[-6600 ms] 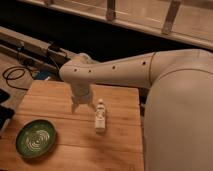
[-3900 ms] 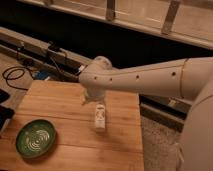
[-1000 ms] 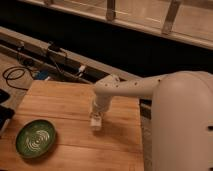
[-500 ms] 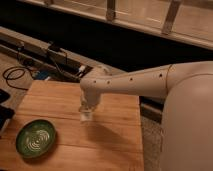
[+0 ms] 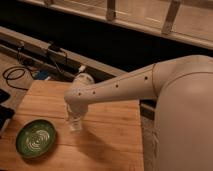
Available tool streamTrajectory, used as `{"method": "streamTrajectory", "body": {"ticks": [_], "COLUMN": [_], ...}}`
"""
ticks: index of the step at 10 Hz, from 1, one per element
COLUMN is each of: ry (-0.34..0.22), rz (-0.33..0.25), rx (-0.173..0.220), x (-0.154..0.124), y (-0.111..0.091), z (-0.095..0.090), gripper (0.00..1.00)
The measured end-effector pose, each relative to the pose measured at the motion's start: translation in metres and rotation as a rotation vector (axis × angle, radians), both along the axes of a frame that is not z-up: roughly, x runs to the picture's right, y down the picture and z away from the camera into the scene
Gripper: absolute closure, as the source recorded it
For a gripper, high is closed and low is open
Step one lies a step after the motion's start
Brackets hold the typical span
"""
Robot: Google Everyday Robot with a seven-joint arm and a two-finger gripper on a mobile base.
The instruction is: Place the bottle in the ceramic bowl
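Observation:
The green ceramic bowl (image 5: 36, 138) with pale spiral rings sits at the front left of the wooden table (image 5: 112, 145). My gripper (image 5: 75, 120) hangs from the white arm that reaches in from the right. It is shut on the small whitish bottle (image 5: 75, 125) and holds it upright just above the table. The bottle is to the right of the bowl, a short gap from its rim. The arm's wrist hides the bottle's upper part.
A dark rail (image 5: 30, 50) with black cables (image 5: 15, 75) runs behind the table on the left. A dark object (image 5: 4, 112) sits at the table's left edge. The arm's large white body (image 5: 185, 115) fills the right side.
The gripper came down on the bottle at the table's middle, closed on it, and has carried it left toward the bowl.

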State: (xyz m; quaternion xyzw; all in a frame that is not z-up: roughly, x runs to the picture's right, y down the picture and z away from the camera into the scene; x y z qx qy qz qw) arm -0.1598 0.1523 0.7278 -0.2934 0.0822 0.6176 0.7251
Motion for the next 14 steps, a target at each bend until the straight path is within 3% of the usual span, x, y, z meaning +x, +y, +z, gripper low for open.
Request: {"method": "streamTrajectory", "body": {"ticks": [4, 6, 14], "ry": [-0.037, -0.048, -0.048], "rz": [-0.069, -0.09, -0.092], "rx": [-0.019, -0.019, -0.019], "x": [-0.053, -0.069, -0.071], "y": [0.063, 0.08, 0.081], "z": [-0.008, -0.014, -0.015], "gripper": [1.0, 1.0, 1.0]}}
